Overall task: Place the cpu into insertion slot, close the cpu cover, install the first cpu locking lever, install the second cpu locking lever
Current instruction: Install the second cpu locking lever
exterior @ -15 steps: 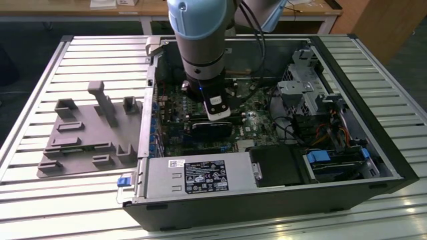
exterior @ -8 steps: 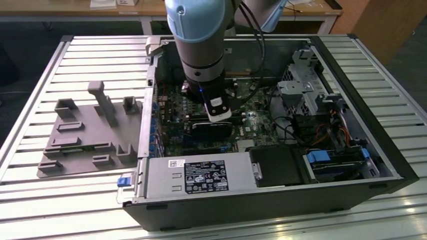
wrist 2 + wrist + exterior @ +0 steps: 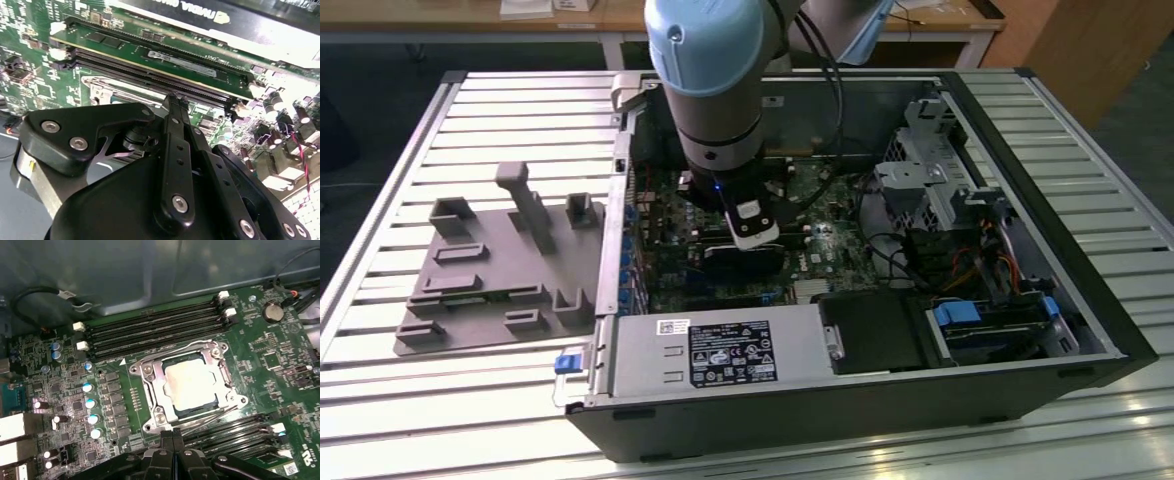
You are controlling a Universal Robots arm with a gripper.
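Note:
In the first wrist view the cpu [image 3: 192,385] lies flat in the insertion slot [image 3: 200,413], its pale metal top showing through the window of the cpu cover [image 3: 156,386], which is folded down over it. One thin wire locking lever [image 3: 212,415] runs along the socket edge nearest my gripper [image 3: 173,433]; another lever [image 3: 172,351] lies along the far edge. The gripper is shut, fingertips together just short of the near lever, holding nothing. In the second wrist view the gripper [image 3: 175,98] hovers above the board. In the exterior view the gripper [image 3: 757,240] reaches down into the open computer case [image 3: 1067,300].
Long black memory slots [image 3: 155,327] flank the socket on both sides. A black graphics card [image 3: 225,20] and a memory module [image 3: 165,55] lie beside the gripper. A grey fixture plate [image 3: 494,270] sits at the exterior view's left. The power supply [image 3: 720,355] and drive cage [image 3: 921,170] fill the case.

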